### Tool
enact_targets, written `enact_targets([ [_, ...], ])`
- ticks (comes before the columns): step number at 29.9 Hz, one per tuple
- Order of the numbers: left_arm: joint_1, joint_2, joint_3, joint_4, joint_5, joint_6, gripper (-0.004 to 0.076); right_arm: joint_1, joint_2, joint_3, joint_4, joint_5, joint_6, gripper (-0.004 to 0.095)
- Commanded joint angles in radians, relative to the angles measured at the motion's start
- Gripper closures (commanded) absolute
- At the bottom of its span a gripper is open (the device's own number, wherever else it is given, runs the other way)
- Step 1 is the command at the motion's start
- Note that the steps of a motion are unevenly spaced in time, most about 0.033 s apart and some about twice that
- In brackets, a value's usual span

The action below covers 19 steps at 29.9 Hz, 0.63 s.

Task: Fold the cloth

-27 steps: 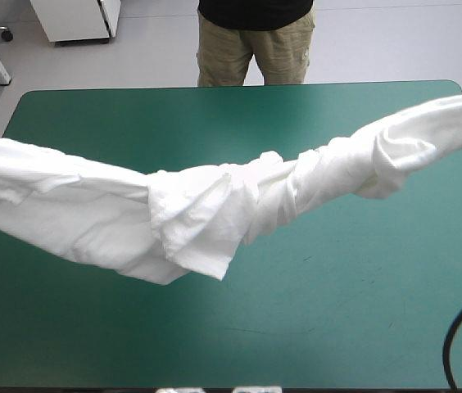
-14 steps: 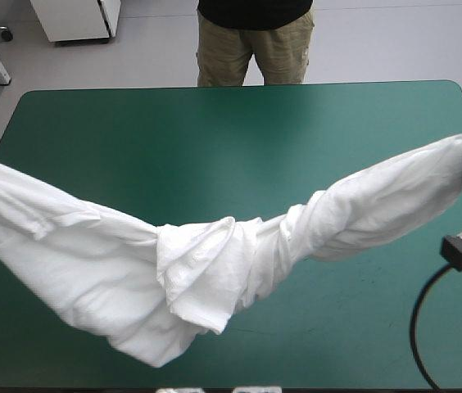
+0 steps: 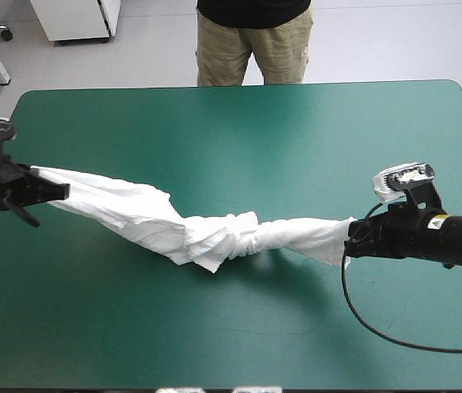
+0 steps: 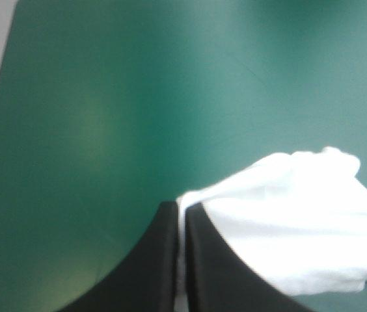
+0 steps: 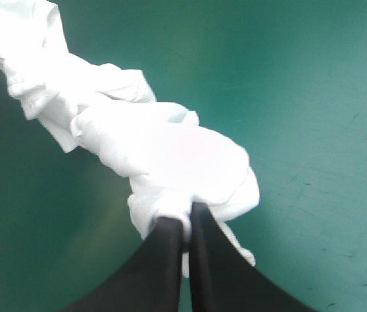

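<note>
Pre-fold spreading step. T-shirt (image 3: 215,233) twisted ropelike, strung btwn counter (image 3: 239,123) left edge & right side, sagging mid. Left gripper (image 3: 61,191) & right gripper (image 3: 350,240) each clamped on one end. Next, prob.: untwist, lay flat.

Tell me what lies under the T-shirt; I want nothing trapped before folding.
Under the T-shirt only the bare teal-green cover and the cloth's shadow show. The strip right beneath its twisted middle is covered, so unseen. The left pincer and right pincer each hold one end.
</note>
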Motion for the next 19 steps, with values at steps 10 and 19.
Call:
enact_targets([
  [10, -0.003, 0.5, -0.005, -0.608, -0.429, 0.355, 0.0722, -0.008, 0.454, -0.106, 0.027, -0.383, -0.131, 0.0913],
  [19, -0.003, 0.673, -0.005, -0.746, -0.357, 0.437, 0.0247, -0.008, 0.619, -0.208, 0.016, -0.443, -0.16, 0.0498],
])
